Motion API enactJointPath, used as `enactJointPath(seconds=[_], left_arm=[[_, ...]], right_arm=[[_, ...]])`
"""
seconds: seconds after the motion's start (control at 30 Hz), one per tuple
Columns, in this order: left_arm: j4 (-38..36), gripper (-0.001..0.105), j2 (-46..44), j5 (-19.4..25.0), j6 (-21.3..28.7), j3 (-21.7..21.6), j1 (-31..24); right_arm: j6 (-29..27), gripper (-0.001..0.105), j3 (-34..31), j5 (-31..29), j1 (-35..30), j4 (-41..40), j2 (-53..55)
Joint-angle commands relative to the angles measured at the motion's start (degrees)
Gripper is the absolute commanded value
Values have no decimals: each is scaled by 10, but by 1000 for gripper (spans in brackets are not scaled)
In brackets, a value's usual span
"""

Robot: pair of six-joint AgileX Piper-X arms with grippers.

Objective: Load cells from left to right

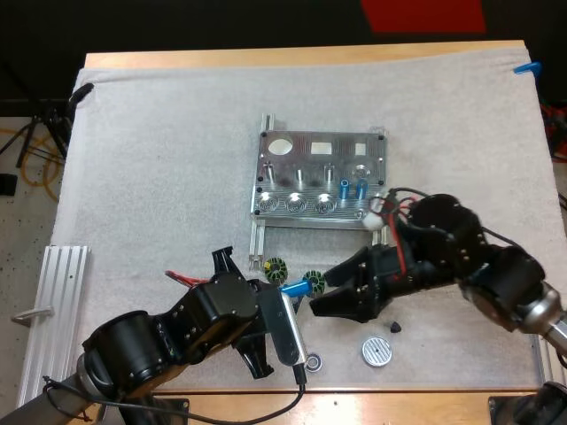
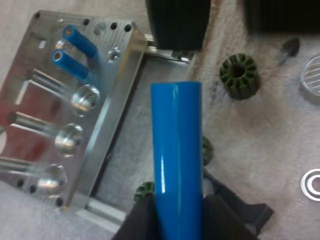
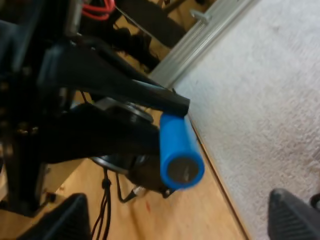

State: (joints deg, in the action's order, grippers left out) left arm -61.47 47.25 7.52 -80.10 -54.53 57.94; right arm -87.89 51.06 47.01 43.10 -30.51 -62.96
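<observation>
Here, the left gripper (image 2: 177, 222) was clamped on one end of a blue cell (image 2: 177, 150). Its two black fingers (image 2: 142, 222) pressed the barrel from both sides, and most of the cell's length stood free ahead of them. The cell was held clear of the mat, on the near side of the metal fixture (image 1: 319, 173) and just beside two dark toothed rings (image 1: 276, 267). The right gripper (image 1: 321, 294) faced the cell's free end, its fingers spread apart and touching nothing. Two more blue cells (image 1: 353, 189) stood at the fixture's right end, while the three bright round seats (image 2: 69, 137) to their left held none. A ribbed silver disc (image 1: 376, 352) lay by the mat's near edge. From its gloss and straight walls, the cell was judged rigid, light and slippery. A hold across mid-barrel, square to the axis, would probably resist twisting and leave one end bare for seating.
</observation>
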Motion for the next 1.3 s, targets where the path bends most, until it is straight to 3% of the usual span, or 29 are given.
enactJointPath(seconds=[0.0,0.3,0.57,1.0,1.27], left_arm=[[7,0,0,-8,-7,-2,-1],[6,0,0,-35,-4,-2,-1],[6,0,4,-43,-2,0,-1],[18,0,21,-43,12,0,-1],[18,0,21,-17,12,0,-1]], right_arm=[[3,67,2,3,7,10,-7],[38,67,2,7,24,71,-28],[59,39,2,8,24,75,-28],[63,39,2,48,24,72,-48],[53,39,2,58,24,32,-49]])
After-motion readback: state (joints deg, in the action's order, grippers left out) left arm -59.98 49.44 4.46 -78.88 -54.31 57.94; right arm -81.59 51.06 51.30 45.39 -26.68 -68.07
